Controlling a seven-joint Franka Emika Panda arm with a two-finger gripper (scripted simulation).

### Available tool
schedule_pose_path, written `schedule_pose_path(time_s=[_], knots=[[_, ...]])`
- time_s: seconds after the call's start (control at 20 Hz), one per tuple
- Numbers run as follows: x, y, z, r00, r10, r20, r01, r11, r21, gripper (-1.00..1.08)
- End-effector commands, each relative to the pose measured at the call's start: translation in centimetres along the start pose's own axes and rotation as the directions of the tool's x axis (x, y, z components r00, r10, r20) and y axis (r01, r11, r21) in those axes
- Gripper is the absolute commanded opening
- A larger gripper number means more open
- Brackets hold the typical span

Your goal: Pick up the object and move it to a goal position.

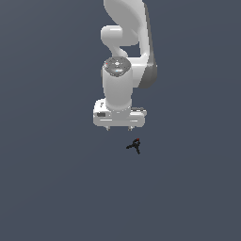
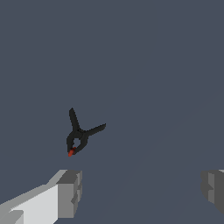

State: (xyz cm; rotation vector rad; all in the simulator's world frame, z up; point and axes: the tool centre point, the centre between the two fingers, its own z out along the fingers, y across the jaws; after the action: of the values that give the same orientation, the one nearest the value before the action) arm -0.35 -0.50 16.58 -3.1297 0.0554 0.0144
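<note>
So the tiny black spindly clamp-looking object [image 1: 135,146] with thin splayed prongs and a small red tip is lying on the flat dark grey-blue bench [image 1: 47,188], just off to one side of the white Panda gripper [image 1: 119,128], toward the exterior view's right of it and a bit nearer the camera. Not under the fingers yet. In the wrist view the same object [image 2: 81,133] sits ahead of the two grey fingers [image 2: 69,192], outside the gap between them, closer to the one on the white-housing side.

Fingers are spread wide apart, holding nothing.

My take on doing this step well: slide the gripper sideways until the object's pivot body is centred in the gap, not just a prong tip, then come straight down. Those prongs stick out at odd angles, so I'd rotate the wrist to close across the thicker middle part near the red tip. Pinching one skinny prong would probably make it twist or squirt out.

Nothing else near the object that I can see, so no obstacles. No goal marker visible either.
</note>
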Motion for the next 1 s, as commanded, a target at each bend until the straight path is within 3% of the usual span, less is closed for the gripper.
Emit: schedule_pose_path(time_s=[0.0,0.45,0.95], knots=[[0.0,0.0,0.0,1.0,0.0,0.0,0.0,1.0,0.0,1.0],[0.7,-2.2,0.0,1.0,0.0,-0.017,0.001,0.999,0.034,1.0],[0.7,-2.6,0.8,0.999,0.032,-0.015,-0.031,0.999,0.032,1.0]])
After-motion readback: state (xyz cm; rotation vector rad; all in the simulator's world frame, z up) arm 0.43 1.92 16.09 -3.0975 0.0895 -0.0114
